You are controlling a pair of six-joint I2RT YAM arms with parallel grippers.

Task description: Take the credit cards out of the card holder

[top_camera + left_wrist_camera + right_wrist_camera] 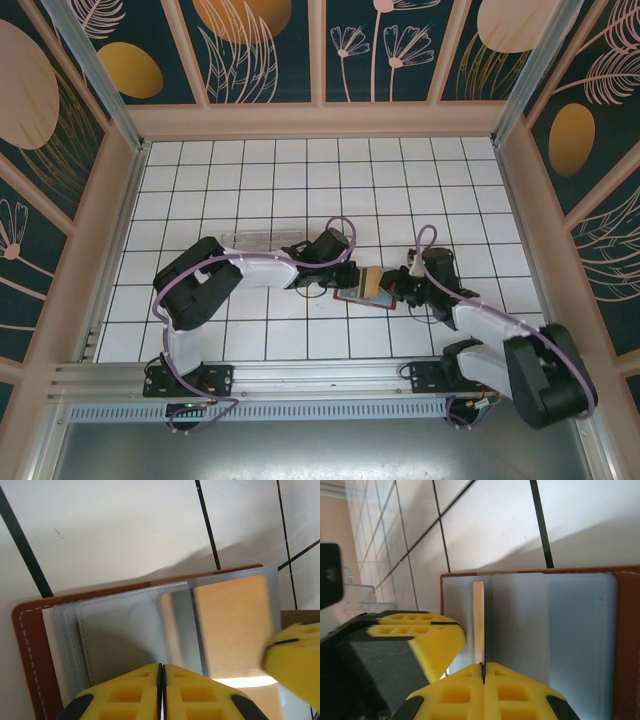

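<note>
The right pincer (483,687) is pinched tight on the edge of a thin tan card (478,620), which stands edge-on in the open card holder (620,645). The left pincer (161,687) is also closed narrow, its tips clamped on the holder's clear sleeves (120,630). The holder lies flat on the tiled surface (250,180), just toward 5 o'clock from its centre, with the left pincer at its 10 o'clock and the right at its 3 o'clock. Both arms reach low and inward, elbows out. A clear plastic box (262,240) sits at the left pincer's 10 o'clock.
</note>
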